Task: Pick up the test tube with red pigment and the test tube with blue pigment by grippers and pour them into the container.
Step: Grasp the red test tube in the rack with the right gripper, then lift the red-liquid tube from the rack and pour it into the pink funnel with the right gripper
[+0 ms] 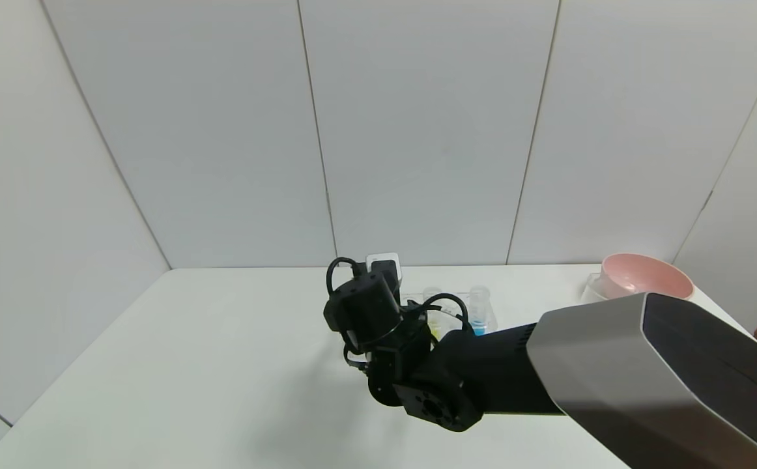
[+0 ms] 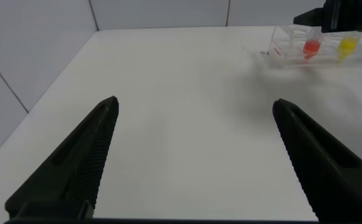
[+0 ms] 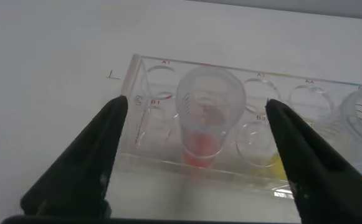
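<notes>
Right arm: grey-and-black forearm crossing the near right of the worktop (image 1: 222, 365) in the head view, wrist turned toward the far centre. It blocks much of the clear tube rack (image 3: 144, 93) from that camera.

Right claw (image 3: 196, 165): fingers spread wide, one on each side of the test tube with red pigment (image 3: 207, 118), neither touching it. That tube stands upright in the rack, orange-red liquid at its base.

Left claw (image 2: 196, 162): fingers spread, holding nothing, high over bare worktop well short of the rack.

Rack contents, head view: only the yellow-liquid tube (image 1: 432, 312) and the test tube with blue pigment (image 1: 479, 311) show past the wrist; the red one is hidden. The left wrist view shows all three colours in a row. The right wrist view shows red lettering on the rack's wells.

Pink bowl (image 1: 642, 277): far right corner of the worktop, well apart from the rack, seen in the head view alone.
</notes>
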